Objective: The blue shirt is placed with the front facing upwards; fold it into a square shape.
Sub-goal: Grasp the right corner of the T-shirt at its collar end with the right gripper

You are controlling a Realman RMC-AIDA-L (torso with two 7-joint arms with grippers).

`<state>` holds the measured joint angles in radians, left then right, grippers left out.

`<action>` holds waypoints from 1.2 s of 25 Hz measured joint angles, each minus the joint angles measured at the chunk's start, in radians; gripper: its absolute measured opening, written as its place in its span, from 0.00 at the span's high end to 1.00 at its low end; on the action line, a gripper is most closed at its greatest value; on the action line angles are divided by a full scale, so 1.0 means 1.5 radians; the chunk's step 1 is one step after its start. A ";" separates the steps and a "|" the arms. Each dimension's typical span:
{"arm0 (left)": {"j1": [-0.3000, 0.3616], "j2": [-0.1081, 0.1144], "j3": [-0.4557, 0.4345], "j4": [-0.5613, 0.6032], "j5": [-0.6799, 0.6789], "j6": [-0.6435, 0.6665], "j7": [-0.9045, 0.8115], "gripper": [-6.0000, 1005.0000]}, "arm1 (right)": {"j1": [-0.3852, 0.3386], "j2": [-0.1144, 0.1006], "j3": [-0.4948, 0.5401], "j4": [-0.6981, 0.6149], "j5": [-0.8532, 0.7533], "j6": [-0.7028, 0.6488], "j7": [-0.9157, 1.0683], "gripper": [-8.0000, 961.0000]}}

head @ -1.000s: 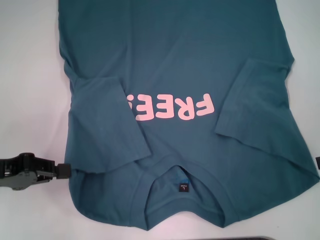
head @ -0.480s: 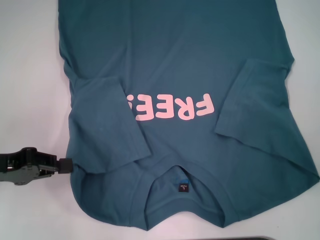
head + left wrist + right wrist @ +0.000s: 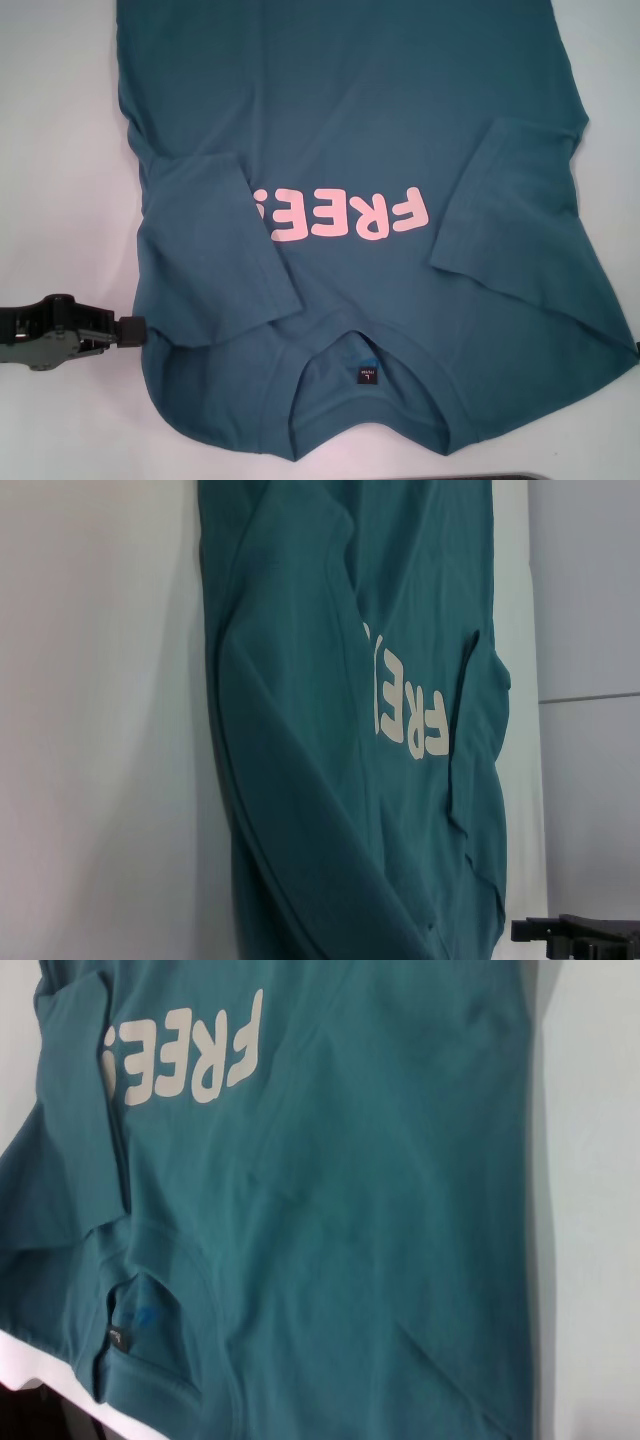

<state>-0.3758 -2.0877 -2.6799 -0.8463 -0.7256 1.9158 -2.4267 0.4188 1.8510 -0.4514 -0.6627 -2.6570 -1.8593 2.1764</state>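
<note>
Since a second ago the left pincer (image 3: 130, 330) has stayed at the shoulder edge of the blue shirt (image 3: 350, 120), which lies sleeves-folded on the counter (image 3: 60, 150), apparently to pinch it; whether it grips, I cannot tell.

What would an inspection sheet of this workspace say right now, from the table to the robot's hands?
Surface: white table, bare where it shows.
Job's things: blue shirt lies front up, both sleeves folded inward; the left sleeve covers the end of the pink lettering; collar label nearest the robot.
Clutter: nothing seen.
Hands: left hand at the shirt's left edge near the shoulder; right hand barely shows at the right edge.
Cables: nothing seen.
Surroundings: a dark edge along the near side.
</note>
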 joint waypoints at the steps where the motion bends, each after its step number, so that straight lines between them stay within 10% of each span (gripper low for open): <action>1: 0.000 0.000 0.000 0.000 0.000 0.000 0.000 0.98 | 0.000 0.002 0.000 0.000 0.000 0.003 0.000 0.31; 30: -0.004 0.000 0.000 0.000 0.000 0.000 -0.003 0.98 | 0.008 0.031 -0.006 0.006 -0.004 0.037 0.002 0.32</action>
<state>-0.3820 -2.0877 -2.6798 -0.8468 -0.7256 1.9162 -2.4313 0.4309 1.8974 -0.4601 -0.6533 -2.6635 -1.8045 2.1791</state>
